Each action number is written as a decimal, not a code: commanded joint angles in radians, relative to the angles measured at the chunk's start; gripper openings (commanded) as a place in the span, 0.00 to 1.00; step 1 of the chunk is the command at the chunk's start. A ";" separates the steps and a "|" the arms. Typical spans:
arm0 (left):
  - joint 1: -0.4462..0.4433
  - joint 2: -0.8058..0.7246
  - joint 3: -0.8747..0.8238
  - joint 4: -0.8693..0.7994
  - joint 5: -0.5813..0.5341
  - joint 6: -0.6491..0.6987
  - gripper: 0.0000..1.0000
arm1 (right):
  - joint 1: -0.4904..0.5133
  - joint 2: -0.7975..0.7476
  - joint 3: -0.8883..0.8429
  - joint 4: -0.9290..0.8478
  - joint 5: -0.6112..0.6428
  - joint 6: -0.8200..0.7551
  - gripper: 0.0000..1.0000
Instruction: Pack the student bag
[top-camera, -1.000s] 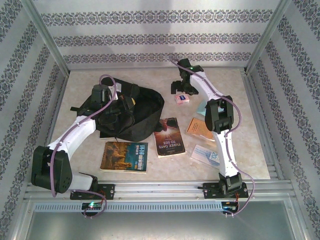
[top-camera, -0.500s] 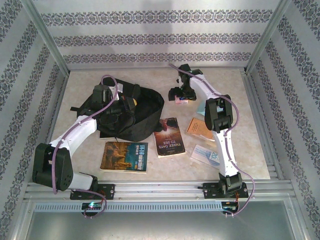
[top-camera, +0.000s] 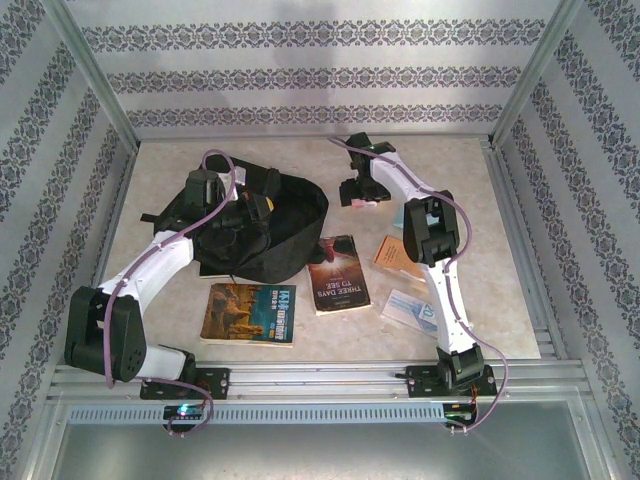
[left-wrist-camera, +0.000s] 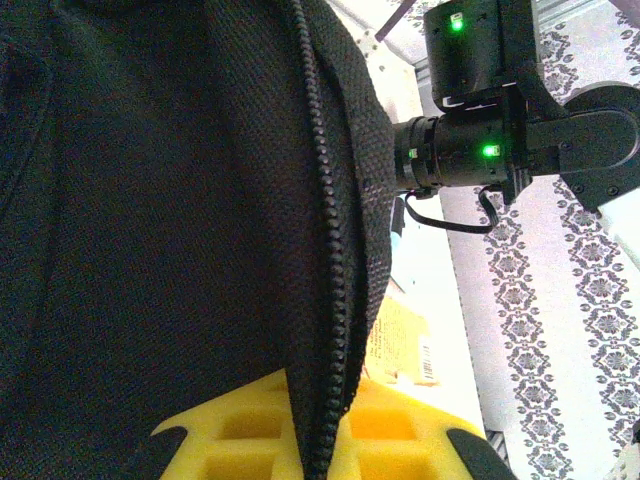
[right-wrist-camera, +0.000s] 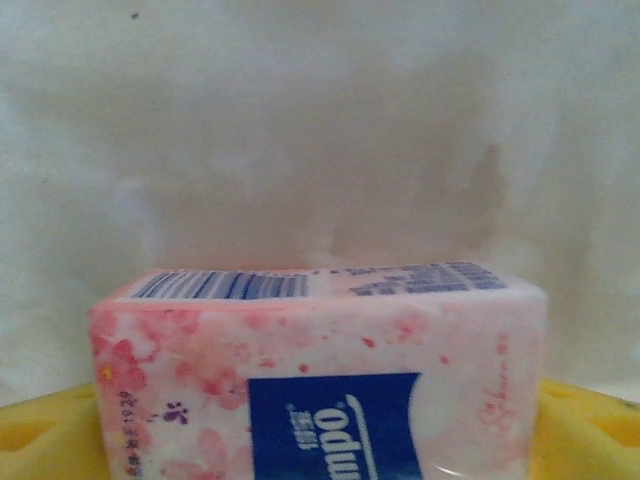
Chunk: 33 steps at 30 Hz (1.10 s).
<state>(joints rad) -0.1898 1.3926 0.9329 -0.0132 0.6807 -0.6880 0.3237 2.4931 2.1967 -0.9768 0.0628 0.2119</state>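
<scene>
Two white-and-black robot arms reached over one pale stone-patterned table (top-camera: 520, 300) in the top view. One student bag (top-camera: 290, 225), a large black soft fabric backpack, lay at the far left, with the left gripper (top-camera: 243, 212) at its opening; its contents could not be made out. Four flat printed things lay near it: a dark paperback book (top-camera: 337, 273), a yellow-brown paperback book (top-camera: 250, 313), an orange booklet (top-camera: 398, 258) and a pale blue booklet (top-camera: 408, 308). The right gripper (top-camera: 358, 192) hung over one pink tissue pack (top-camera: 367, 200).

At the left wrist, the left gripper was clenched on the bag's zip edge, which ran between two yellow foam pads (left-wrist-camera: 240, 440).

At the right wrist, the tissue pack sat between two widely spread yellow pads (right-wrist-camera: 40, 430); whether they pressed it could not be told.
</scene>
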 joint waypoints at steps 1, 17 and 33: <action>-0.003 0.003 -0.010 0.047 0.017 0.016 0.00 | 0.009 0.017 -0.002 -0.017 0.008 0.009 0.83; 0.000 -0.047 0.122 -0.084 -0.022 0.030 0.00 | 0.055 -0.450 -0.277 0.116 -0.044 0.089 0.79; 0.004 -0.150 0.304 -0.210 -0.099 0.028 0.00 | 0.346 -0.668 -0.378 0.206 -0.168 0.116 0.79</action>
<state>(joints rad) -0.1879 1.2778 1.1618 -0.2493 0.5896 -0.6804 0.6319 1.7992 1.8072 -0.7746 -0.0711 0.3073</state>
